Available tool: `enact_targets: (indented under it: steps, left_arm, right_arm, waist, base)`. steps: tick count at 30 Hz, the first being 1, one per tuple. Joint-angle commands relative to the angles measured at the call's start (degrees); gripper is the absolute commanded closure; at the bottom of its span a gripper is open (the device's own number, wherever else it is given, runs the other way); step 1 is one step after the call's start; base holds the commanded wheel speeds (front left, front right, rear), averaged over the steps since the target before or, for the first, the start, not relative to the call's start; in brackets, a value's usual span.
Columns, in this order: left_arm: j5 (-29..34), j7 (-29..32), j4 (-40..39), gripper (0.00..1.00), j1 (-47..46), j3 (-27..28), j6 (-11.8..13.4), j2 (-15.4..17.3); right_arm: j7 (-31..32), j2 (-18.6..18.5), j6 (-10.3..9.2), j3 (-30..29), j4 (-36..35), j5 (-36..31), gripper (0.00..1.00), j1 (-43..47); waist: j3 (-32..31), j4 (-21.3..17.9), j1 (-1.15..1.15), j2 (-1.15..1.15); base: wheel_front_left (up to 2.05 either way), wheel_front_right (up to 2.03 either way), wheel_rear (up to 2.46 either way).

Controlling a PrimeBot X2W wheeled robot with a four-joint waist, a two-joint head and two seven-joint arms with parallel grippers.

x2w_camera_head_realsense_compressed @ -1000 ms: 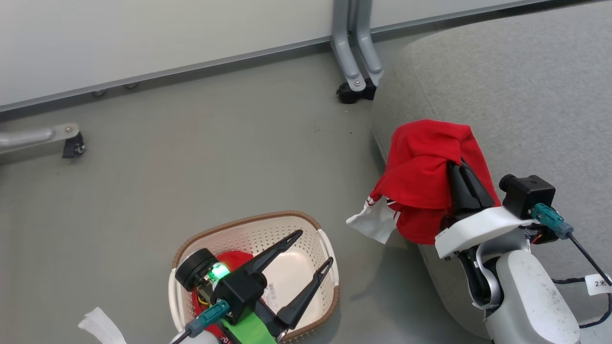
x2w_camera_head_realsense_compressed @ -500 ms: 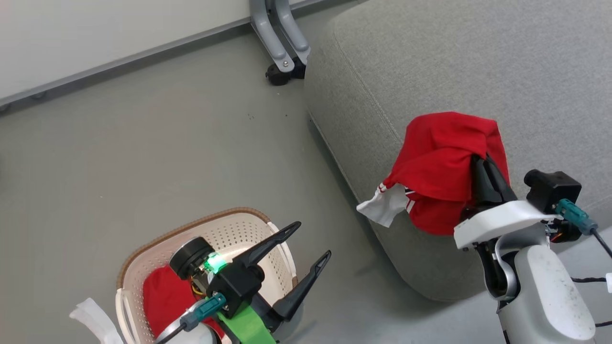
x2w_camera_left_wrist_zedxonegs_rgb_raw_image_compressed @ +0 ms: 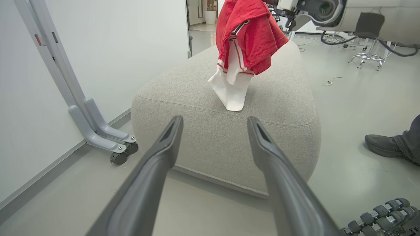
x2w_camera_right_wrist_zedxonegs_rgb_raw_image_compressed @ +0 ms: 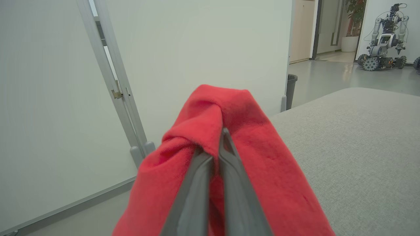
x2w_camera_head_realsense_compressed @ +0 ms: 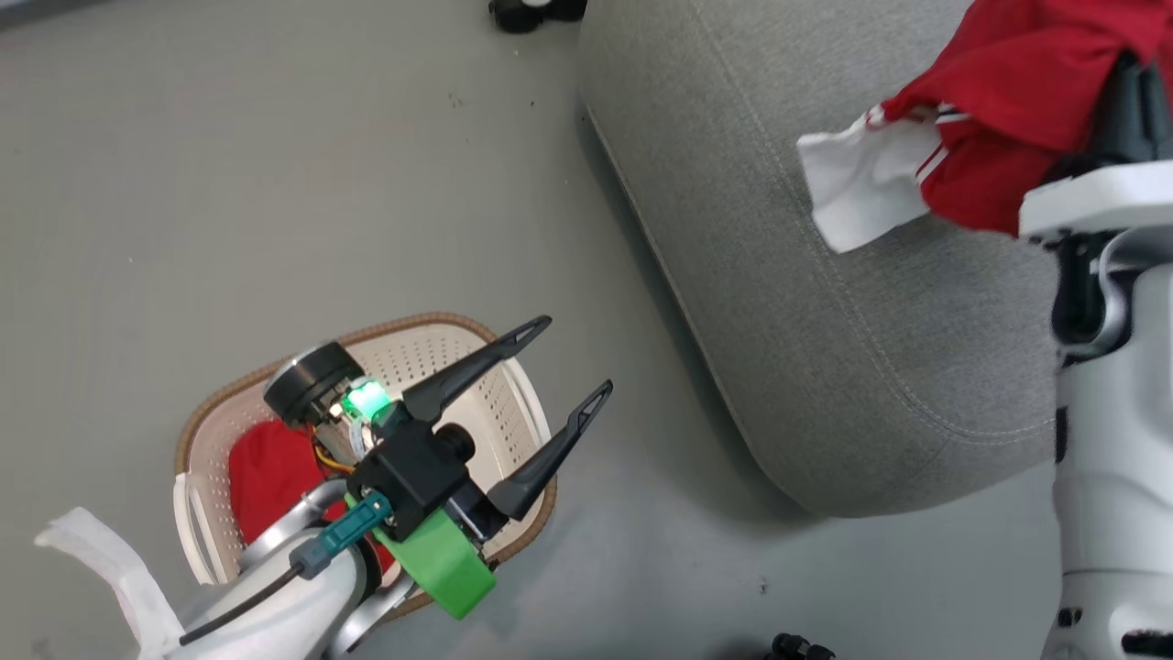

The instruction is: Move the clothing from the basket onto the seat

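Note:
My right gripper (x2w_camera_right_wrist_zedxonegs_rgb_raw_image_compressed: 220, 144) is shut on a bright red garment (x2w_camera_right_wrist_zedxonegs_rgb_raw_image_compressed: 262, 170) and holds it up above the grey seat (x2w_camera_head_realsense_compressed: 825, 302). A white flap (x2w_camera_left_wrist_zedxonegs_rgb_raw_image_compressed: 231, 91) of the garment hangs down close to the cushion top (x2w_camera_left_wrist_zedxonegs_rgb_raw_image_compressed: 203, 131). From the head view, that garment (x2w_camera_head_realsense_compressed: 1008, 82) drapes over the right gripper (x2w_camera_head_realsense_compressed: 1132, 101) at the upper right. The cream basket (x2w_camera_head_realsense_compressed: 412, 362) stands on the floor at the lower left, with another red garment (x2w_camera_head_realsense_compressed: 266, 467) inside. My left gripper (x2w_camera_head_realsense_compressed: 575, 356) hovers open over the basket's right rim, holding nothing, and its fingers (x2w_camera_left_wrist_zedxonegs_rgb_raw_image_compressed: 157, 164) point at the seat.
A grey partition leg on castors (x2w_camera_left_wrist_zedxonegs_rgb_raw_image_compressed: 98, 127) stands against the white wall left of the seat. A person's shoe (x2w_camera_left_wrist_zedxonegs_rgb_raw_image_compressed: 382, 146) rests on the floor to the right of the seat. Another robot (x2w_camera_right_wrist_zedxonegs_rgb_raw_image_compressed: 384, 19) stands far off beside a doorway.
The head camera has turned and tipped down, shifting the whole picture. My right gripper has carried the red garment further over the seat. The left gripper stays open above the basket.

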Motion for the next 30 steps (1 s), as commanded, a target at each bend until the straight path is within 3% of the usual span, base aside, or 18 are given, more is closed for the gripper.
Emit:
enact_targets:
  steps: [1, 10, 17, 18, 19, 20, 25, 30]
  left_arm:
    - [0.6, 0.2, -0.6, 0.0, -1.7, 0.4, -0.1, 0.9]
    - [2.1, 0.7, -4.1, 0.0, -7.8, -0.2, -0.4, 2.8]
    - [2.4, -0.1, -4.2, 0.0, -10.4, -1.4, -0.4, 3.8]
    - [2.3, -0.3, -3.9, 0.0, -10.4, -1.6, -0.4, 3.9]
    - [2.3, -0.3, -3.7, 0.0, -10.5, -1.8, -0.4, 3.8]
    - [2.2, -0.6, -3.5, 0.0, -10.5, -2.0, -0.4, 3.7]
    - [1.3, -1.4, -1.9, 0.0, -9.7, -2.4, -0.2, 3.0]
    - [0.6, -2.2, -0.2, 0.0, -8.2, -2.6, 0.6, 2.2]
  right_arm:
    - [0.1, -0.9, 0.0, -1.4, 0.7, -0.7, 1.0, -2.4]
    - [0.6, -7.0, 0.0, -12.1, 9.7, -2.9, 1.0, -13.5]
    - [-1.6, -6.8, -0.01, -14.9, 19.7, -5.5, 1.0, -14.4]
    - [-2.1, -6.5, -0.01, -15.2, 21.0, -5.9, 0.95, -13.9]
    - [-2.4, -6.7, -0.01, -15.5, 22.0, -6.1, 0.58, -13.7]
    - [-2.8, -6.6, -0.01, -15.8, 23.1, -6.1, 0.0, -13.3]
    - [-3.4, -4.8, -0.01, -16.3, 23.8, -7.2, 0.0, -9.5]
    - [-3.5, -2.0, -0.01, -16.8, 16.1, -6.7, 0.0, -3.2]
  waist:
    - [6.4, 3.1, -0.01, 0.0]
    - [15.7, 7.8, -0.01, 0.0]
    - [19.4, 9.2, -0.01, 0.0]
    - [19.5, 9.3, -0.01, 0.0]
    - [19.5, 9.3, -0.01, 0.0]
    - [19.3, 9.3, -0.01, 0.0]
    - [17.0, 8.8, -0.01, 0.0]
    - [13.6, 8.2, -0.01, 0.0]
  base:
    - [0.0, 0.0, 0.0]
    - [0.0, 0.0, 0.0]
    - [0.0, 0.0, 0.0]
    - [0.0, 0.0, 0.0]
    - [0.0, 0.0, 0.0]
    - [0.0, 0.0, 0.0]
    - [0.0, 0.0, 0.0]
    - [0.0, 0.0, 0.0]
